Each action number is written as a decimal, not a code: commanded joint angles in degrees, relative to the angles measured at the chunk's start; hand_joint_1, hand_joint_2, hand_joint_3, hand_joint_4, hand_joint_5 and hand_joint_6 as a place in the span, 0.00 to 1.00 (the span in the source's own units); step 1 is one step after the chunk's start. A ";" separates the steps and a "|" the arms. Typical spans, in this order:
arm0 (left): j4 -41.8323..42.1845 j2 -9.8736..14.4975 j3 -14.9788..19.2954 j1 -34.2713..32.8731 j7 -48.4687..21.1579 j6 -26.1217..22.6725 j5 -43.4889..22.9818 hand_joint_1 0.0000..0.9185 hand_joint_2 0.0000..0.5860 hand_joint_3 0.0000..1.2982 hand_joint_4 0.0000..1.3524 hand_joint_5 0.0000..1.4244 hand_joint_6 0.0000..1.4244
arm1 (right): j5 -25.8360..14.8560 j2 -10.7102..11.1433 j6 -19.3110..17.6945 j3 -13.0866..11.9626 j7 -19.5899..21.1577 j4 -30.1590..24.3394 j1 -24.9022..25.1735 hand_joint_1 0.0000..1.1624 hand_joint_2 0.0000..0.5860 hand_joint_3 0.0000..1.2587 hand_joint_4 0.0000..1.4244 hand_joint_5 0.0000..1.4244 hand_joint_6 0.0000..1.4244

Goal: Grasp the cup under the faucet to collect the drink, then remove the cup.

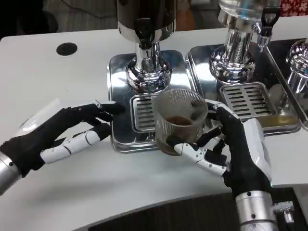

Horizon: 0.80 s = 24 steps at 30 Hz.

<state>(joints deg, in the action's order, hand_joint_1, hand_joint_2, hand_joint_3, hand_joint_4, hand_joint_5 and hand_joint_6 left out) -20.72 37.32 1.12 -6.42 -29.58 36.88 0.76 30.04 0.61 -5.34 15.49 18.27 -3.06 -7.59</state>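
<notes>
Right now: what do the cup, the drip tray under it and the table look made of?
Cup: clear ribbed plastic or glass, can't tell which; the brown drink shows through the wall. Held by the right hand.
Drip tray: polished metal, likely stainless steel; mirror reflections, with a slotted grille.
Table: white, smooth, matte, perhaps laminate; material uncertain.

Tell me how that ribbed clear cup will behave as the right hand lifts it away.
The cup looks rigid, so the right hand probably won't crush it. It holds only a little dark drink, so it is likely light. Its ribbed wall should aid grip, but tilting could spill.
</notes>
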 commanded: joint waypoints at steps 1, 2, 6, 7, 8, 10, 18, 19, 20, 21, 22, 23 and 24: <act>0.67 0.46 0.41 0.52 0.03 -0.15 0.88 0.00 0.29 0.21 0.16 0.19 0.24 | -0.36 -0.01 -1.34 -0.38 0.11 -2.12 0.75 0.58 0.39 0.42 0.41 0.58 0.83; 0.73 0.47 0.43 0.58 0.05 -0.12 0.93 0.00 0.29 0.21 0.16 0.19 0.24 | -0.31 0.06 -1.34 -0.43 0.06 -2.12 0.77 0.58 0.39 0.42 0.41 0.58 0.83; 0.86 0.43 0.55 0.65 0.18 -0.22 0.98 0.00 0.29 0.21 0.16 0.19 0.24 | -0.26 0.19 -1.48 -0.54 -0.12 -2.02 0.92 0.58 0.39 0.42 0.41 0.58 0.83; 0.90 0.41 0.57 0.70 0.20 -0.25 0.98 0.00 0.29 0.21 0.16 0.19 0.24 | -0.59 0.13 -1.58 -0.65 -0.27 -1.89 0.98 0.58 0.39 0.42 0.41 0.58 0.83; 0.93 0.39 0.58 0.76 0.20 -0.30 0.97 0.00 0.29 0.21 0.16 0.19 0.24 | -0.37 0.17 -1.61 -0.63 -0.18 -1.89 1.03 0.58 0.39 0.42 0.41 0.58 0.83; 0.92 0.36 0.57 0.81 0.21 -0.33 0.98 0.00 0.29 0.21 0.16 0.19 0.24 | -0.54 0.07 -1.61 -0.78 -0.25 -1.76 1.09 0.58 0.39 0.42 0.41 0.58 0.83; 1.01 0.31 0.56 0.95 0.17 -0.45 0.96 0.00 0.29 0.21 0.16 0.19 0.24 | -0.50 -0.01 -1.60 -0.93 -0.21 -1.75 1.08 0.57 0.39 0.42 0.42 0.59 0.83; 1.01 0.32 0.57 0.98 0.13 -0.45 0.90 0.00 0.29 0.21 0.16 0.19 0.24 | -0.51 0.01 -1.55 -0.96 -0.26 -1.68 1.15 0.57 0.39 0.42 0.42 0.59 0.83; 0.98 0.33 0.59 1.00 0.08 -0.47 0.82 0.00 0.29 0.21 0.16 0.19 0.24 | -0.55 0.03 -1.52 -0.99 -0.31 -1.62 1.21 0.57 0.39 0.42 0.42 0.59 0.83; 0.98 0.33 0.60 1.00 0.05 -0.49 0.77 0.00 0.29 0.21 0.16 0.19 0.24 | -0.53 0.06 -1.50 -1.00 -0.36 -1.64 1.25 0.57 0.39 0.42 0.42 0.59 0.83; 0.94 0.35 0.61 1.01 0.04 -0.46 0.76 0.00 0.29 0.21 0.16 0.19 0.24 | -0.49 0.05 -1.47 -1.02 -0.35 -1.67 1.28 0.57 0.39 0.43 0.42 0.59 0.83; 0.91 0.39 0.64 1.02 0.03 -0.43 0.74 0.00 0.29 0.21 0.16 0.19 0.24 | -0.45 0.05 -1.45 -1.04 -0.34 -1.71 1.29 0.57 0.39 0.43 0.42 0.59 0.83; 0.90 0.40 0.66 1.03 0.02 -0.42 0.74 0.00 0.29 0.21 0.16 0.19 0.24 | -0.54 0.04 -1.42 -1.10 -0.45 -1.69 1.38 0.57 0.39 0.43 0.42 0.59 0.83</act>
<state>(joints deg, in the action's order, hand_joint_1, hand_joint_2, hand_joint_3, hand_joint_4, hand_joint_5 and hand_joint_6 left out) -20.31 37.32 1.36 -6.20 -29.57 36.80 0.83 29.89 0.80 -5.34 14.49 17.54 -3.05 -7.49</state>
